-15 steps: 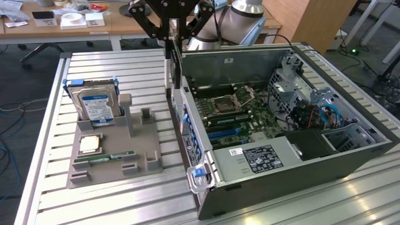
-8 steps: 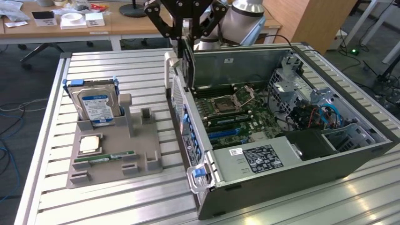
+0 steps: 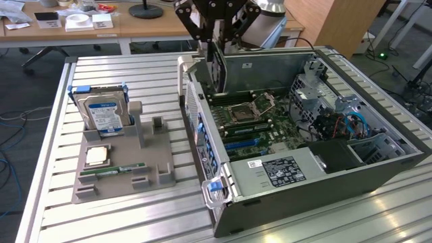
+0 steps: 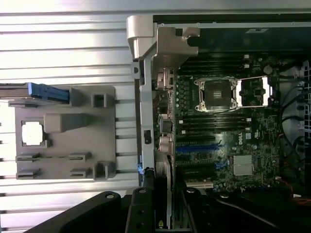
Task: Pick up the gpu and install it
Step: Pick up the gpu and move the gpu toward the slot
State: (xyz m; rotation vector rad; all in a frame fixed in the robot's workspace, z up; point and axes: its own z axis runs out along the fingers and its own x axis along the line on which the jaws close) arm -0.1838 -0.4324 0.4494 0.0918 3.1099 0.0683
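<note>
The gpu (image 3: 216, 71) hangs upright as a thin dark card, held at its top edge by my gripper (image 3: 217, 44), which is shut on it. It hovers over the rear wall of the open computer case (image 3: 378, 167), above the motherboard (image 3: 260, 124) and clear of it. In the wrist view the gpu (image 4: 165, 182) appears edge-on between the black fingers (image 4: 140, 208), in line with the case's rear wall and beside the blue expansion slots (image 4: 197, 148). Those slots (image 3: 242, 145) lie further toward the case's front than the card.
A grey parts holder (image 3: 121, 172) on the slatted table at the exterior view's left carries a blue-labelled hard drive (image 3: 104, 114), a CPU (image 3: 96, 155) and a green RAM stick (image 3: 111, 171). The open CPU socket (image 3: 244, 110) and the drive cage with blue cables (image 3: 337, 121) sit inside the case.
</note>
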